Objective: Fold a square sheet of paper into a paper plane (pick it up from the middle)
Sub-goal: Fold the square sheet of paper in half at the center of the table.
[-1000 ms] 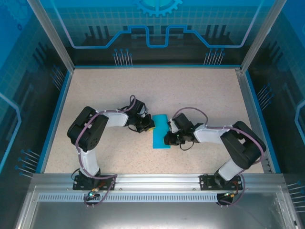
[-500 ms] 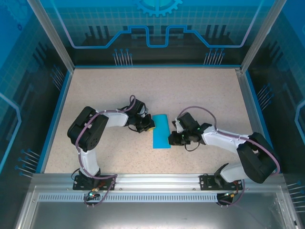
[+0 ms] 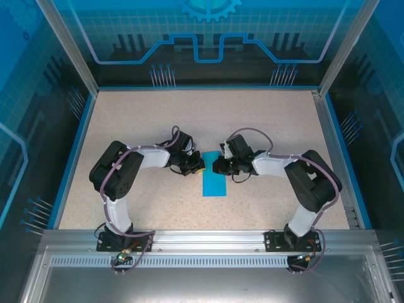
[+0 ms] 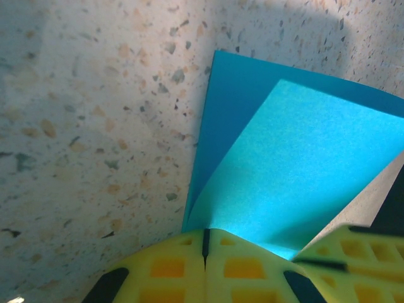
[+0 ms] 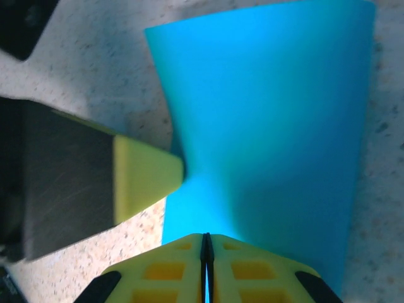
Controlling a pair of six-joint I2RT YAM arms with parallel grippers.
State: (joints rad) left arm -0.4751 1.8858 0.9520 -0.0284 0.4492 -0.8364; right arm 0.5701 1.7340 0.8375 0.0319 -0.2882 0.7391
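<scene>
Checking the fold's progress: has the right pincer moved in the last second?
Yes. The right pincer has shifted along the paper toward the far edge of the table, now level with the left pincer.

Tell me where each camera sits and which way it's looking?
Top external: high behind the arms, looking down at the speckled beige table; the left arm and right arm show whole.
Left wrist: on the left arm, looking along the left claw pinching the thin teal-blue sheet of paper.
Right wrist: on the right arm, looking along the right claw just above the same paper.
Shared: both wrist views show the paper and table.
</scene>
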